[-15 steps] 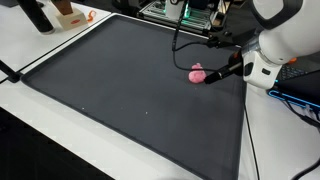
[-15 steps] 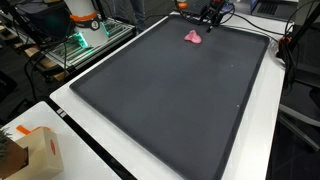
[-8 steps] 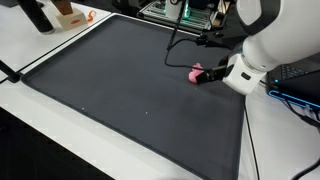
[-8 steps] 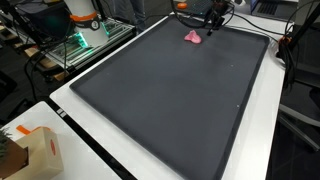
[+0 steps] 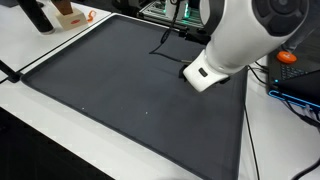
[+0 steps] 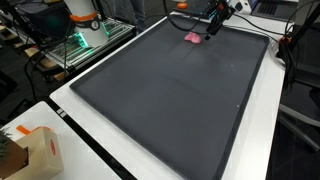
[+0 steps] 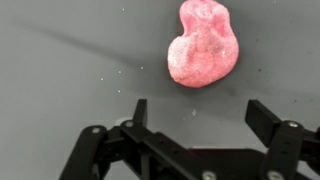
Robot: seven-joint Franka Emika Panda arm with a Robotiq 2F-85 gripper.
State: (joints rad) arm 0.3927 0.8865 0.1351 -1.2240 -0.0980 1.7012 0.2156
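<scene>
A pink, lumpy soft object (image 7: 203,45) lies on the dark grey mat (image 7: 60,80). It also shows near the mat's far edge in an exterior view (image 6: 193,38). My gripper (image 7: 200,112) is open and empty, with its two black fingers spread just short of the pink object and not touching it. In an exterior view the gripper (image 6: 210,28) hangs right beside the object. In the exterior view from the opposite side, the white arm (image 5: 235,45) covers both the pink object and the gripper.
The mat (image 5: 100,90) covers most of a white table. A cardboard box (image 6: 35,150) stands at a near corner. A black bottle (image 5: 38,15) and an orange item (image 5: 70,17) stand beyond the mat. Cables and electronics (image 6: 80,40) lie alongside.
The arm has swung over the mat toward the pink object, which it now hides in one exterior view. The pink object has not moved.
</scene>
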